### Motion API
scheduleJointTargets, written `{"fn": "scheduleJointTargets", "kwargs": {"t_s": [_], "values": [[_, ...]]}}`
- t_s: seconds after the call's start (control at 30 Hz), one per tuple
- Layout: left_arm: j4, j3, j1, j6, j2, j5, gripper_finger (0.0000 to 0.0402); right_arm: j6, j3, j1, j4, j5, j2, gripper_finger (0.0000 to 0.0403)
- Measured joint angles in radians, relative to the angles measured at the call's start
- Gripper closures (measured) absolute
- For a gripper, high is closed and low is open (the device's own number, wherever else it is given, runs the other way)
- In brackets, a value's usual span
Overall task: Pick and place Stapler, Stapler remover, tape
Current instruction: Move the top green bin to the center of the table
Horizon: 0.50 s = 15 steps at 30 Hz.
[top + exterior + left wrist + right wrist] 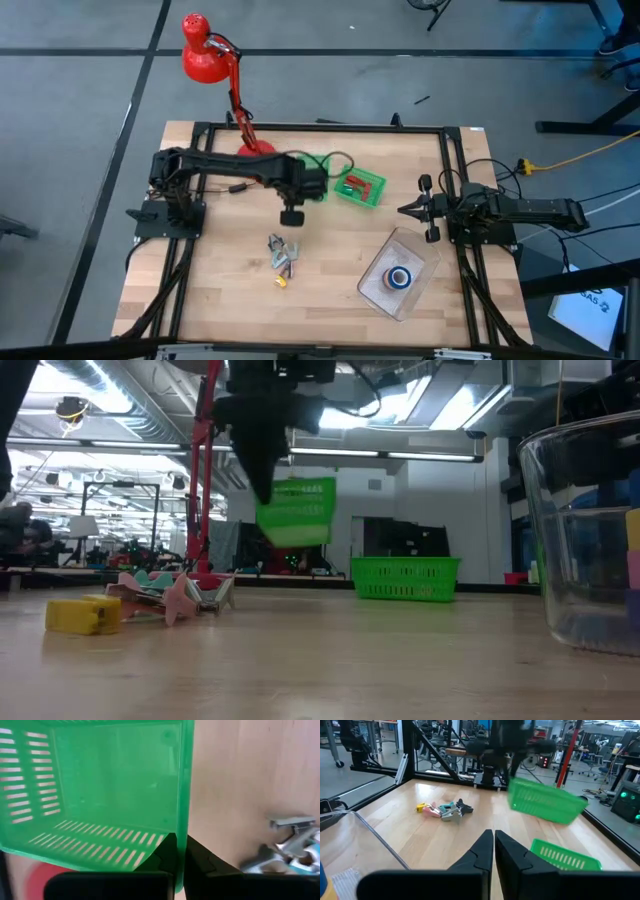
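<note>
My left gripper (292, 215) hangs over the table's middle, shut on a green slatted basket (110, 785). The basket shows tilted below the gripper in the low view (295, 512) and in the right wrist view (545, 800). A second green basket (361, 186), holding red pieces, stands on the table at the far middle. The stapler and stapler remover lie in a small heap (280, 252) on the near side, with a yellow piece (282, 281) beside them. A blue tape roll (400, 277) lies in a clear tub (385, 258). My right gripper (405, 210) waits shut at the right. My left gripper pinches the green basket's side wall at its rim (182, 827), one finger (167, 852) inside and one outside. The fingers come from above, pointing steeply down. The basket hangs tilted below them, lifted clear of the table.
A red desk lamp (205, 55) stands at the table's far left, its base (255, 148) on the table. The clear tub rises tall at the low view's right (590, 530). Bare wood lies between the heap and the tub.
</note>
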Motion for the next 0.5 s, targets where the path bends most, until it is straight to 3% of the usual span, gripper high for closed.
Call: {"fn": "scheduleJointTargets", "kwargs": {"t_s": [0.23, 0.5], "values": [[0.094, -0.17, -0.06, -0.224, 0.0, 0.038, 0.0395, 0.0, 0.0, 0.0, 0.0, 0.0, 0.0, 0.0382], [0.312, -0.333, -0.074, -0.276, 0.0, 0.057, 0.0394, 0.0, 0.0, 0.0, 0.0, 0.0, 0.0, 0.0382]]}}
